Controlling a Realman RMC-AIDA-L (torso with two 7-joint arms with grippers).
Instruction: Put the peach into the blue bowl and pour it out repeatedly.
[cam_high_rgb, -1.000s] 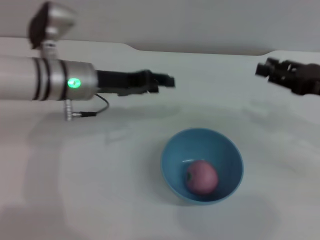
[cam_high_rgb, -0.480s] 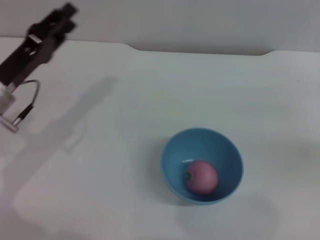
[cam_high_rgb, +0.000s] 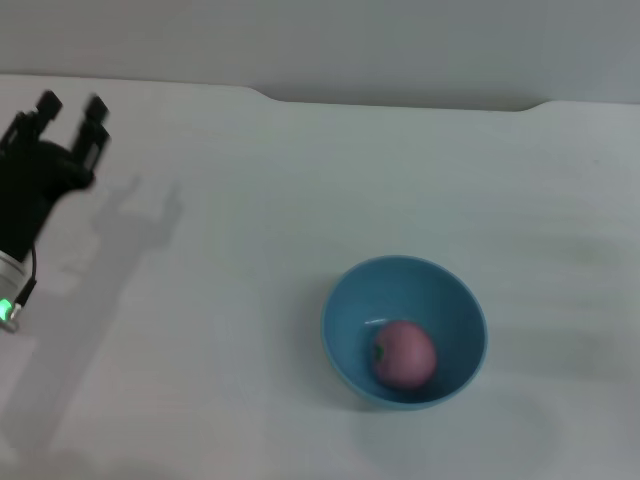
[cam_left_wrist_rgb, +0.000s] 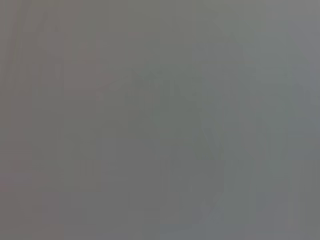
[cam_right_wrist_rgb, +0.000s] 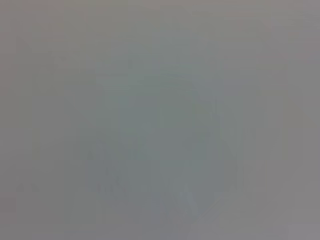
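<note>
The blue bowl (cam_high_rgb: 404, 331) stands upright on the white table, right of centre in the head view. Inside it, low on the near side, lies the pink peach (cam_high_rgb: 404, 354) with its small dark stem mark turned to the left. My left gripper (cam_high_rgb: 70, 112) is far off at the left edge of the head view, open and empty, its dark fingers pointing away from me. The right gripper is out of the head view. Both wrist views are a flat grey blank and show neither fingers nor objects.
The white table (cam_high_rgb: 250, 230) stretches around the bowl, with its far edge and a notched back rim near the top of the head view. The left arm casts a shadow on the table beside it.
The left arm has pulled back from over the table's middle to the far left edge. The right gripper, seen at the right a second ago, has left the view. Bowl and peach stayed put.
</note>
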